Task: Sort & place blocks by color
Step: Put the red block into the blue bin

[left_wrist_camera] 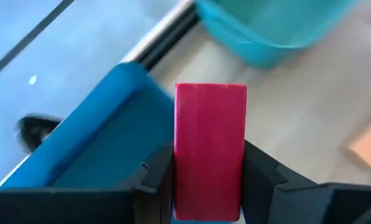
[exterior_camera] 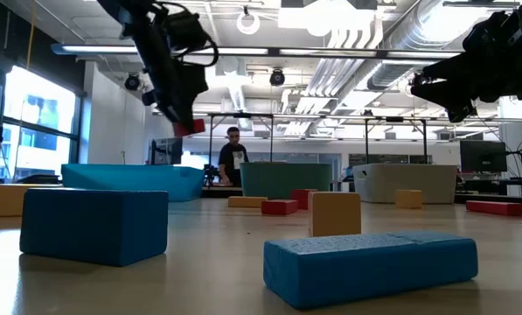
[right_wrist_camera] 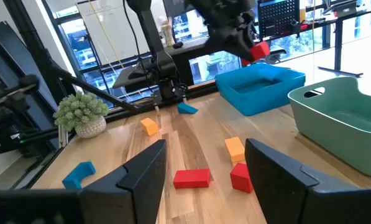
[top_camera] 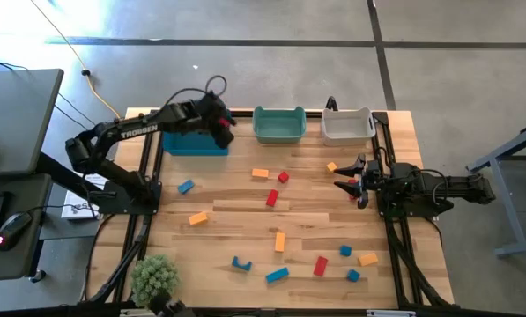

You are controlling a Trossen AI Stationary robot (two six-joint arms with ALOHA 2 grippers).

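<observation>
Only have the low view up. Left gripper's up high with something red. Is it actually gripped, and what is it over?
Observer: Gripped. The left wrist view shows the red block clamped between the left gripper's two fingers.
Operator: Over which bin?
Observer: From above, the left gripper is at the blue bin's right end, near the gap to the teal bin.
Operator: Right arm?
Observer: The right gripper is open and empty, hanging above the table's right side below the white bin, with an orange block close by.
</observation>
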